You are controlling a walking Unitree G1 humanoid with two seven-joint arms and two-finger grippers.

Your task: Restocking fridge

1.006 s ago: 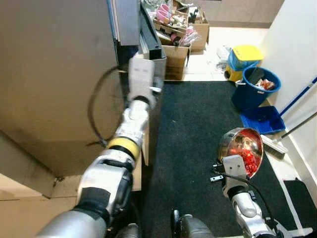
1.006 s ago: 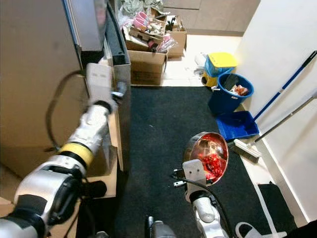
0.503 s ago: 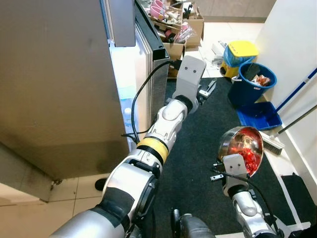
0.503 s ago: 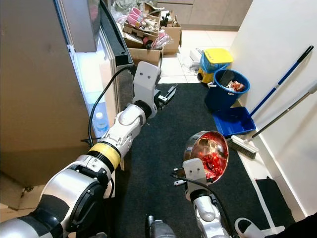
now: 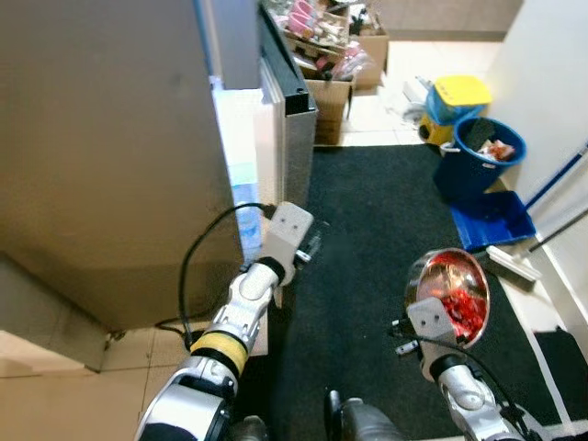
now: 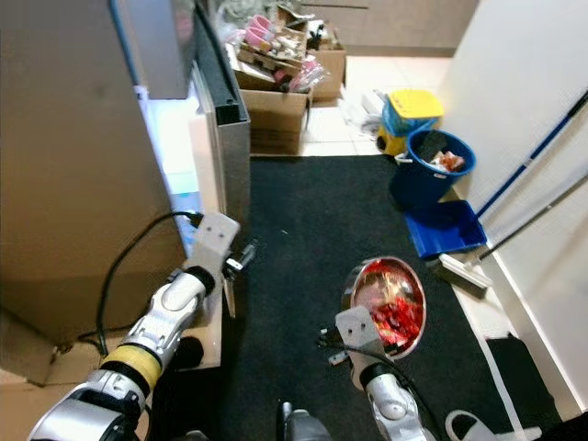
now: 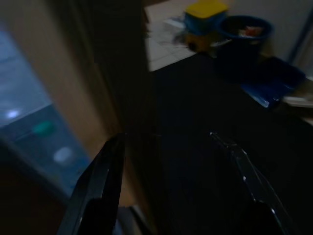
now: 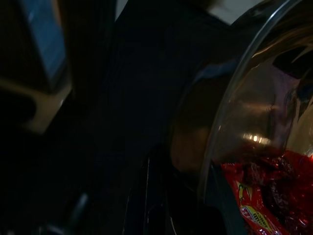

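Head views, L to R. Far left: fridge [image 5: 101,156], its tan side panel taking up most of that side; the door [image 5: 287,119] stands ajar, edge-on, w/ a lit interior strip [image 5: 241,161] showing between panel and door. Bottle caps are faintly visible in the door shelf via left wrist view, blurred.

Left tool [image 5: 310,246] is held low, just beside the bottom edge of the door and over the black rug [image 5: 367,239]; fingers [image 7: 105,181] spread apart w/ nothing between them. A black cable [image 5: 197,266] loops from the wrist back along the silver forearm.

Centre background: cardboard boxes [image 5: 329,69] of mixed clutter behind the door, on the pale tile floor.

Lower right: right tool [image 5: 432,333] carries a steel bowl [image 5: 450,289] by its near rim, above the rug. Right wrist view shows the black fingers together on the rim, one each side of the wall. Inside the bowl: red snack packets [image 5: 459,308], heaped toward the near side.

Far right: yellow-lidded bin [image 5: 457,99], then a blue bucket [image 5: 480,158] holding rubbish, a blue dustpan [image 5: 501,219] touching the rug's edge, and a broom [image 5: 551,241] leaning along the white wall.
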